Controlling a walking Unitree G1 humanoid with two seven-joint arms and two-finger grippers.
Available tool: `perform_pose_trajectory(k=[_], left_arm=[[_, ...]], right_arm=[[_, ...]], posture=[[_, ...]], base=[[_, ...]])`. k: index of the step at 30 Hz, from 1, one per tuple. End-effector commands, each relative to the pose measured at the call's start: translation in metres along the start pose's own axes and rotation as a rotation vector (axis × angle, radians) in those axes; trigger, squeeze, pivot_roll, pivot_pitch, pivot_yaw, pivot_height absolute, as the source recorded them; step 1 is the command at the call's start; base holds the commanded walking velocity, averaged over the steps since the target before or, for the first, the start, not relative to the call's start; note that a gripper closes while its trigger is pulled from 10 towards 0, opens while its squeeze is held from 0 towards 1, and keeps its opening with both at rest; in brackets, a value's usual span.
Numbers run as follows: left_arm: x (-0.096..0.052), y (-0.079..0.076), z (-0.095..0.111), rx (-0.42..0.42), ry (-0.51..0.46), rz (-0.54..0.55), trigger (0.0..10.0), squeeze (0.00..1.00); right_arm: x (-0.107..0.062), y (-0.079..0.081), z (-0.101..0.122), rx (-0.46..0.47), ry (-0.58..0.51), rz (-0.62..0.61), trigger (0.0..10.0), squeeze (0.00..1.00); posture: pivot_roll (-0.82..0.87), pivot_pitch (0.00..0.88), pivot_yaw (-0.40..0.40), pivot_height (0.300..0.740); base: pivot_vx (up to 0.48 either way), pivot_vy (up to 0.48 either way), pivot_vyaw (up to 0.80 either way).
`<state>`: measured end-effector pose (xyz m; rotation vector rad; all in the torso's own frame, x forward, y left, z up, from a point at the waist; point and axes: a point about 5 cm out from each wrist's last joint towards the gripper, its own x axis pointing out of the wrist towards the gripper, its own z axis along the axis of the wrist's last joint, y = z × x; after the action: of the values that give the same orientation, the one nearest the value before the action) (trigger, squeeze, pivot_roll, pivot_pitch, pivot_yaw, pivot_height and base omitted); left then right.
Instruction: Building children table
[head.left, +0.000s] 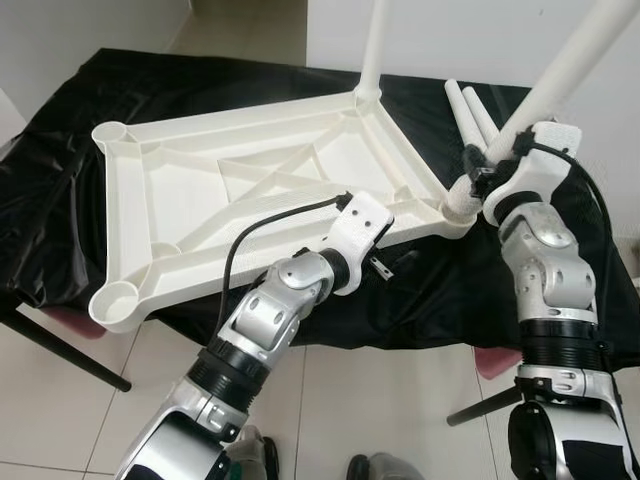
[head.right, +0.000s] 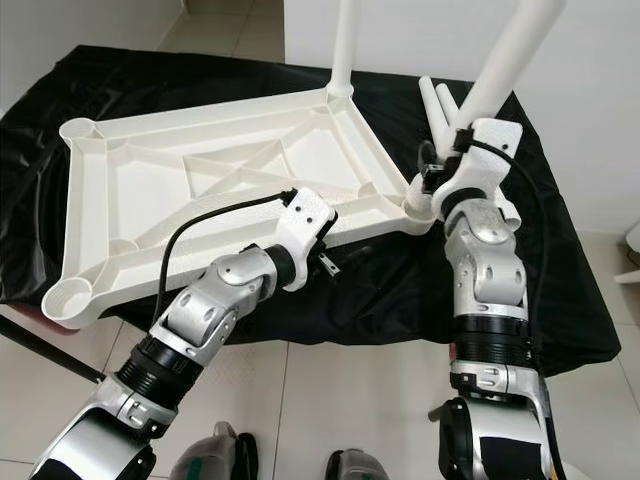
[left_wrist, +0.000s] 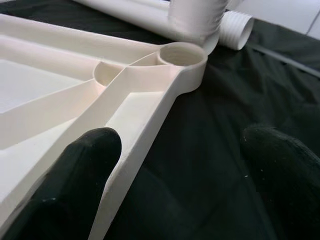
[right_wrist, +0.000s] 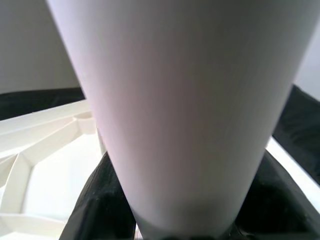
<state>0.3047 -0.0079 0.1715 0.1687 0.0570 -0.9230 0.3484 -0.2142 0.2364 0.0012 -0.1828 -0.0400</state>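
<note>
**A:** Children's tabletop (head.left: 250, 190), white plastic, lies upside down with its ribbed underside up on a worktop (head.left: 60, 230) draped in black cloth. What's at nine o'clock?

**B:** Two empty round leg sockets at the tabletop's left corners. Moving toward centre, the left tool (left_wrist: 175, 165) sits at the near edge, about six o'clock, fingers spread: one black finger (left_wrist: 75, 180) over the rim, the other out over the cloth, nothing gripped.

**A:** And past centre?

**B:** At twelve o'clock an upright white leg (head.left: 374, 45) stands in the far corner socket. At three o'clock the right tool (head.left: 490, 165) is clamped around a second white leg (head.left: 570, 65), which leans up and to the right from just above the empty near right corner socket. Just behind it, two loose legs (head.left: 472, 112) lie side by side on the cloth.
</note>
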Motion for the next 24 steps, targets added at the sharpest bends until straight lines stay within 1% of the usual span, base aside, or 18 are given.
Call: perform_pose_trajectory(k=[1, 4, 7, 9, 15, 21, 23, 24], left_arm=[[0.003, -0.003, -0.006, 0.041, 0.031, -0.001, 10.0, 0.00], [0.006, -0.002, -0.010, 0.051, 0.049, 0.016, 10.0, 0.00], [0.011, 0.001, -0.008, 0.045, 0.051, 0.042, 10.0, 0.00], [0.013, 0.002, -0.008, 0.045, 0.054, 0.043, 10.0, 0.00], [0.020, 0.010, -0.004, 0.080, 0.058, 0.082, 10.0, 0.00], [0.022, 0.011, -0.004, 0.081, 0.070, 0.074, 10.0, 0.00], [0.024, 0.011, -0.005, 0.093, 0.092, 0.061, 10.0, 0.00], [0.026, 0.010, -0.008, 0.104, 0.121, 0.048, 10.0, 0.00]], right_arm=[[0.001, -0.002, 0.003, 0.003, -0.016, -0.003, 10.0, 0.00], [0.001, -0.003, 0.003, 0.002, -0.017, -0.006, 10.0, 0.00], [0.001, -0.004, 0.003, -0.002, -0.021, -0.011, 10.0, 0.00], [0.001, -0.004, 0.003, -0.004, -0.022, -0.012, 10.0, 0.00], [0.001, -0.005, 0.005, -0.001, -0.028, -0.020, 10.0, 0.00], [0.000, -0.006, 0.005, 0.001, -0.030, -0.026, 10.0, 0.00], [-0.001, -0.008, 0.005, 0.001, -0.030, -0.036, 10.0, 0.00], [-0.002, -0.009, 0.005, 0.001, -0.031, -0.042, 10.0, 0.00]], posture=[[-0.03, 0.024, 0.005, 0.740], [-0.04, 0.027, 0.005, 0.740], [-0.04, 0.029, 0.006, 0.740], [-0.04, 0.029, 0.006, 0.740], [-0.04, 0.037, 0.016, 0.740], [-0.04, 0.042, 0.022, 0.740], [-0.04, 0.053, 0.029, 0.740], [-0.04, 0.058, 0.033, 0.740]], base=[[0.000, 0.000, 0.00], [0.000, 0.000, 0.00], [0.000, 0.000, 0.00], [0.000, 0.000, 0.00], [0.000, 0.000, 0.00], [0.000, 0.000, 0.00], [0.000, 0.000, 0.00], [0.000, 0.000, 0.00]])
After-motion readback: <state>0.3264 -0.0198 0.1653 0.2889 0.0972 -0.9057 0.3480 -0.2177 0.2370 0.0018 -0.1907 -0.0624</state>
